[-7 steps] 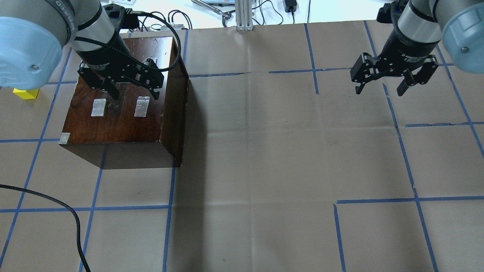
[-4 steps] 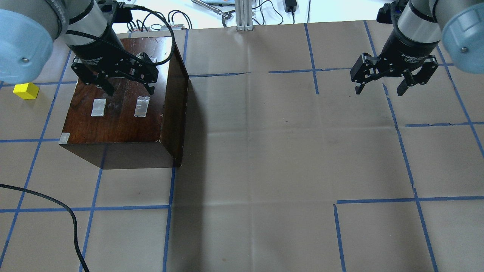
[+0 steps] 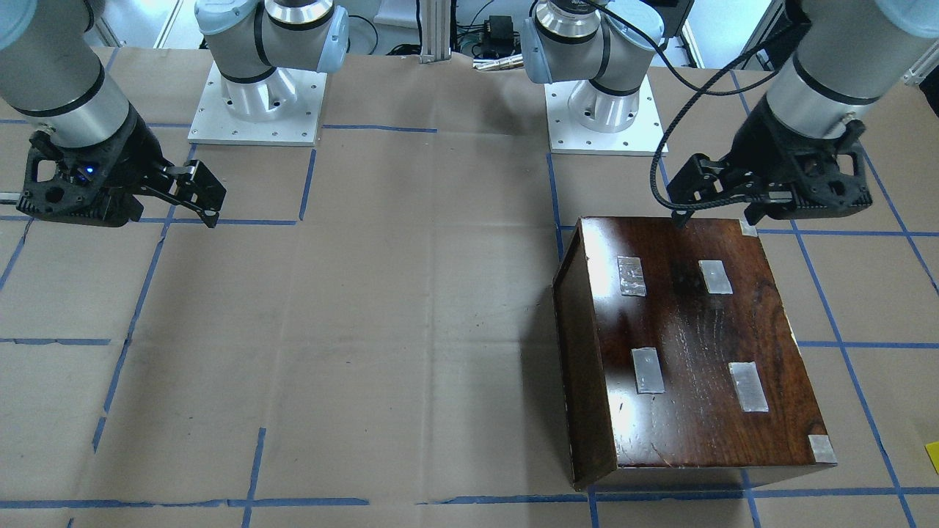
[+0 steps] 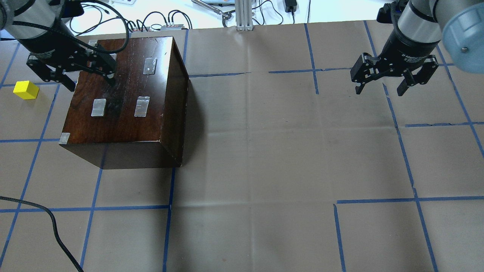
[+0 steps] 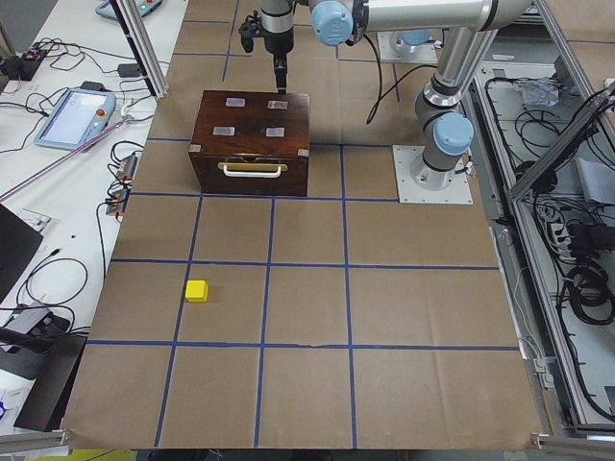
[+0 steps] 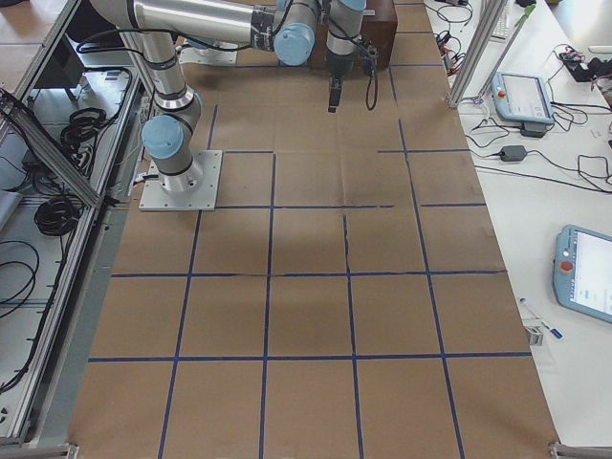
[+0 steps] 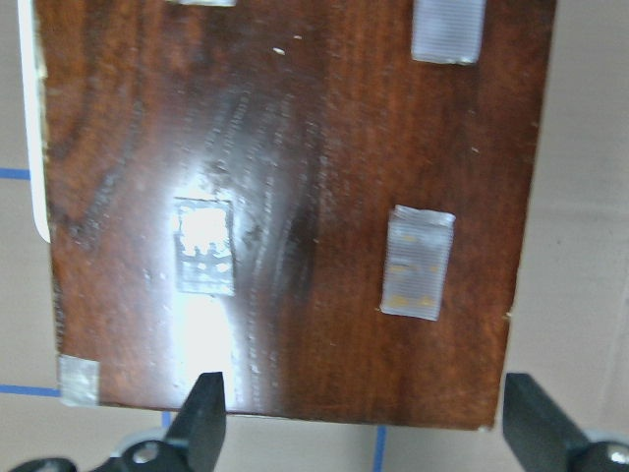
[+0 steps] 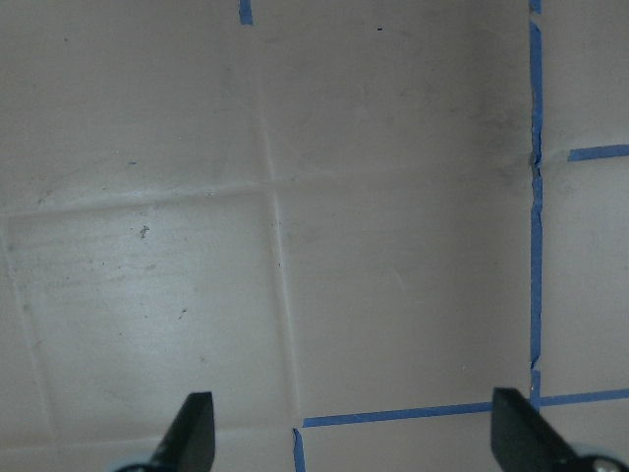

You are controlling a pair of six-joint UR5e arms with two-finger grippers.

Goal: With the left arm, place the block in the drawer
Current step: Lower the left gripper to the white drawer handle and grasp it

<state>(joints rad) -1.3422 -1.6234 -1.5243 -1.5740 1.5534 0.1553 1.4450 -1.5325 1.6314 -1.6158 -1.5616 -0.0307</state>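
The yellow block (image 4: 25, 90) lies on the table left of the dark cabinet (image 4: 121, 113); it also shows in the exterior left view (image 5: 196, 290). My left gripper (image 4: 90, 81) is open and empty. It hovers over the left rear edge of the cabinet's top, to the right of the block and apart from it. The left wrist view looks straight down on the glossy taped top (image 7: 285, 197) between the open fingertips (image 7: 201, 413). The pale-wood drawer does not show; only the cabinet's front with a pale handle (image 5: 252, 169) is seen. My right gripper (image 4: 379, 90) is open and empty, far right, above bare table.
Grey tape patches (image 4: 142, 106) sit on the cabinet top. The left arm's black cable (image 4: 56, 234) hangs above the table's front left. The arm bases (image 3: 253, 110) stand at the robot's side. Blue tape lines grid the brown paper table (image 4: 264, 151).
My left gripper has moved left across the cabinet top to its left rear edge, and the arm no longer covers the block. The right arm has not moved.
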